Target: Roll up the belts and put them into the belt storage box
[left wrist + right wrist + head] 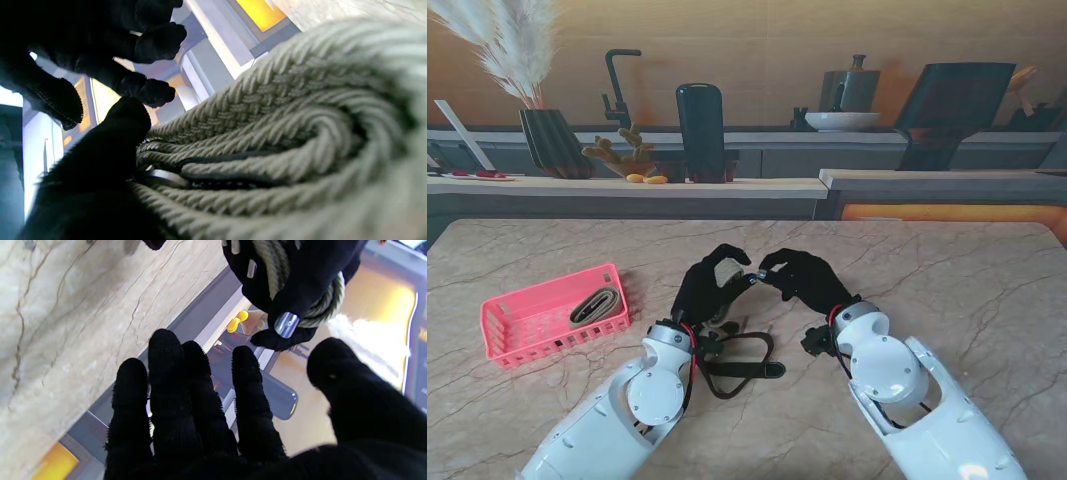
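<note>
The left hand [710, 283] is closed around a coil of woven belt [273, 133], held up off the worktop [947, 270] near its middle; the left wrist view shows several tight turns of the braid against the palm. The belt's dark tail [742, 365] trails down in a loop onto the worktop, just in front of the left wrist and nearer to me. The right hand [802, 275] sits just beside the left, fingers spread and holding nothing, its fingertips [166, 343] close to the coil but, in the right wrist view, apart from it.

The step in hand looks like the rolling itself: most of the belt is wound, the tail is not. The next move probably calls for the right hand to feed the tail in while the left keeps the coil from springing loose.

The pink box [502, 325] lies well to the left, near the worktop's left edge, with one rolled belt [594, 306] already inside and room left beside it. Bare worktop lies between hands and box, so the carry across looks unobstructed, though the dangling tail could drag.
</note>
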### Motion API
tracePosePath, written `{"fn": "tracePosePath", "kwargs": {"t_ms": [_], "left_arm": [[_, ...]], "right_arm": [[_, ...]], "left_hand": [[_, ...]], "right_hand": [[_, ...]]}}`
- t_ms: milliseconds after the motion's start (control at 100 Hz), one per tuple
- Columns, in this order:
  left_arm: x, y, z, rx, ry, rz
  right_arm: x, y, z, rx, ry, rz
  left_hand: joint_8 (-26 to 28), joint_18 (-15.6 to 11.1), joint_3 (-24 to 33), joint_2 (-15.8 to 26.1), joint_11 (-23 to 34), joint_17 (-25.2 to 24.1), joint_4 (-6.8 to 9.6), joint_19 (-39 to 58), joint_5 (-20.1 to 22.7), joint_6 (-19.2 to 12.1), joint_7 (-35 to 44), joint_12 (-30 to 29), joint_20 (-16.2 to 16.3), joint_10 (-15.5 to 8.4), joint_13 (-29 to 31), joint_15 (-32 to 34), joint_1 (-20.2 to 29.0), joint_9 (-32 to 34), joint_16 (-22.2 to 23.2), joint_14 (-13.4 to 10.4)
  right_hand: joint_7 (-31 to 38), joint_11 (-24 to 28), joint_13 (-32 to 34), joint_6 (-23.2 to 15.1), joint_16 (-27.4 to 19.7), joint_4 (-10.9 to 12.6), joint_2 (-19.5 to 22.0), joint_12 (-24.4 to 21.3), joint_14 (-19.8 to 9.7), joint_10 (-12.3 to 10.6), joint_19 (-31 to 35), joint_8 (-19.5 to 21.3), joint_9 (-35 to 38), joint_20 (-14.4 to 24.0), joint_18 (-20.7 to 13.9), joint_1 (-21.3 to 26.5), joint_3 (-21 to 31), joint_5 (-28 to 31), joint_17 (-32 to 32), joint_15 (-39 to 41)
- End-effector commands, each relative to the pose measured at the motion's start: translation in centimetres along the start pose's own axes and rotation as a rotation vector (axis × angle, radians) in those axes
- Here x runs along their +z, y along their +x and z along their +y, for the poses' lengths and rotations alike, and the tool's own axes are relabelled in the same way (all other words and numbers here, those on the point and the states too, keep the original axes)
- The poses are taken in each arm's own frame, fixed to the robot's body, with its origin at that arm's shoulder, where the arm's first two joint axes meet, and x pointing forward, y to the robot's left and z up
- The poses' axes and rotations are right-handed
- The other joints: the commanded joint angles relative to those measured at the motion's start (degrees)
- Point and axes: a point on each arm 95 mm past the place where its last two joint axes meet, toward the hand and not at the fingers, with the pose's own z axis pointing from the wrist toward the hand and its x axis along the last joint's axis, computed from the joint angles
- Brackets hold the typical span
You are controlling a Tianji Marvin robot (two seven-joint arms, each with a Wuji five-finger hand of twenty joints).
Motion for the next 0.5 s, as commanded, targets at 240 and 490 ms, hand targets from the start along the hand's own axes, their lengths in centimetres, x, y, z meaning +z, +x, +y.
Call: {"fn": "tracePosePath", "kwargs": {"t_ms": [240,490], "left_arm": [[0.4,-0.7,0.0,0.14,-0.06,0.086],[0.6,-1.0,-0.1,0.212,-0.09,0.136]], "right_arm": [[1.0,0.7,-0.7,-0.126,0.021,0.036],[2.2,0.9,-1.8,-0.219,0.05,0.037]], "left_hand": [[-4.17,-8.4,15.79,-8.61,3.93,6.01,0.67,11.82,-13.62,6.2,-22.21,2.59,4.28,-6.84,5.4,18.06,-6.7,-5.77,4.37,-14.16],[-5.45,-9.77,15.41,-8.97,-0.17,6.13,0.24,11.8,-14.65,6.06,-23.8,0.91,5.07,-4.71,5.4,18.44,-7.56,-9.72,4.16,-14.87]], "right_hand": [[-0.11,-0.19,2.69,2.72,-0.16,0.14,-2.46,0.27,0.53,0.21,0.11,0.11,3.99,0.18,2.64,-9.38,-2.36,4.66,1.41,-0.85],[1.4,2.41,7.69,3.85,1.25,0.73,-2.42,1.07,2.51,1.65,5.46,1.36,9.85,1.78,3.4,-11.27,-5.36,11.3,4.3,3.45]]}}
